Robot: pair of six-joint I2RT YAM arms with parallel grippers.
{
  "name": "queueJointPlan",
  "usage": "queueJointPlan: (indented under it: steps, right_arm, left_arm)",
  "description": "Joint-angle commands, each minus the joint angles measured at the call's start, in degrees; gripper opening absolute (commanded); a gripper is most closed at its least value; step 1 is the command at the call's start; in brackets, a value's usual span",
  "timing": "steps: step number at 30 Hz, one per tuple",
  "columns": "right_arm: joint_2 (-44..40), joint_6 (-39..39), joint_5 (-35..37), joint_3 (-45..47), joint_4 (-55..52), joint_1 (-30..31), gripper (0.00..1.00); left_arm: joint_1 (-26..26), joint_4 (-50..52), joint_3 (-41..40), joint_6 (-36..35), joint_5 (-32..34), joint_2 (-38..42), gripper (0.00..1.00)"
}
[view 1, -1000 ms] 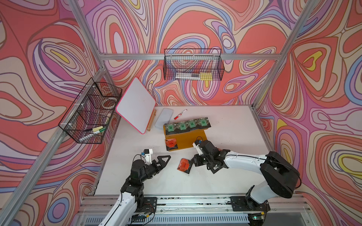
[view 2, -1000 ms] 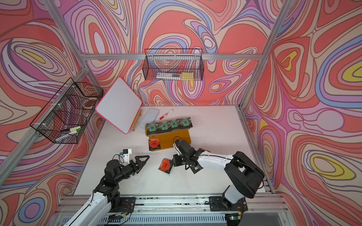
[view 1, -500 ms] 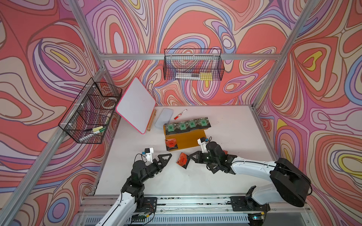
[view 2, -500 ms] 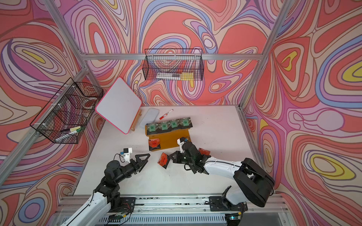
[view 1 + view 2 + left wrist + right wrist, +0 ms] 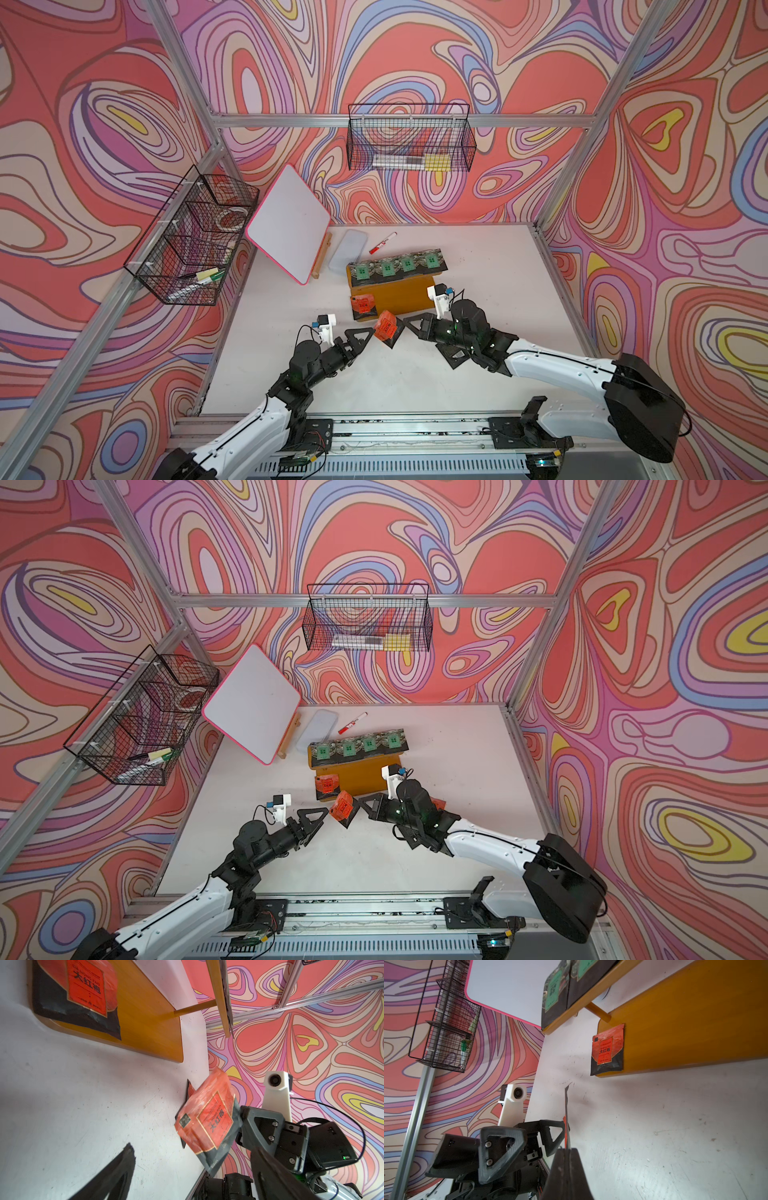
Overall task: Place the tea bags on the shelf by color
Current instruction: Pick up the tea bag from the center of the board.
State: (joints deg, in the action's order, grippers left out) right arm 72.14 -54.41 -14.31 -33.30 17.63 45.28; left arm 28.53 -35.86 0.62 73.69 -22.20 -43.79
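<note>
Behind your shelf, the pink-edged whiteboard (image 5: 289, 222) leans on its wooden easel, with a pale flat case (image 5: 348, 250) and a red-capped marker (image 5: 382, 242) lying on the white table (image 5: 478, 270) beside it, all clear of both arms. The mustard-yellow two-step shelf (image 5: 399, 293) carries four green-labelled black sachets (image 5: 397, 264) in a row on its upper board and one orange-red sachet (image 5: 363, 305) at the left end of the lower board, overhanging its front edge. Your right gripper (image 5: 405, 323) is clamped shut on a corner of a second orange-red tea bag (image 5: 386, 327), held off the table between the two arms in front of the shelf. Your left gripper (image 5: 365, 332) has its fingers spread apart, its tips right at that held bag. The left wrist view shows the bag's printed face (image 5: 207, 1122) and another sachet edge (image 5: 190, 1091) on the table behind it; the right wrist view shows the held bag only edge-on (image 5: 566, 1118). In a top view an orange-red corner (image 5: 437, 803) peeks out beside the right arm. The black wire basket on the back wall (image 5: 409, 143) holds markers and a yellow pad; the side wire basket (image 5: 191, 241) holds markers and a roll of tape.
</note>
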Motion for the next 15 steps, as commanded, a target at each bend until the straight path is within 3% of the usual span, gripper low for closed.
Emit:
queueJointPlan:
  steps: [1, 8, 12, 15]
  right_arm:
    - [-2.1, -1.0, 0.8, 0.1, 1.0, -0.2, 0.0]
    - [-4.5, -1.4, 0.1, 0.3, 0.6, -0.2, 0.0]
    - [-5.3, -1.4, -0.1, 0.4, 0.1, -0.2, 0.0]
    - [-6.0, -1.3, 0.0, 0.7, -0.3, -0.2, 0.0]
  left_arm:
    - [1.6, -12.0, -0.2, 1.1, 2.6, -4.7, 0.85]
    - [2.2, -28.7, 1.6, 2.2, 1.2, -17.7, 0.68]
    - [2.6, -39.5, 2.9, 3.0, 0.2, -25.1, 0.53]
    - [3.1, -40.8, 4.8, 3.3, -1.2, -28.4, 0.38]
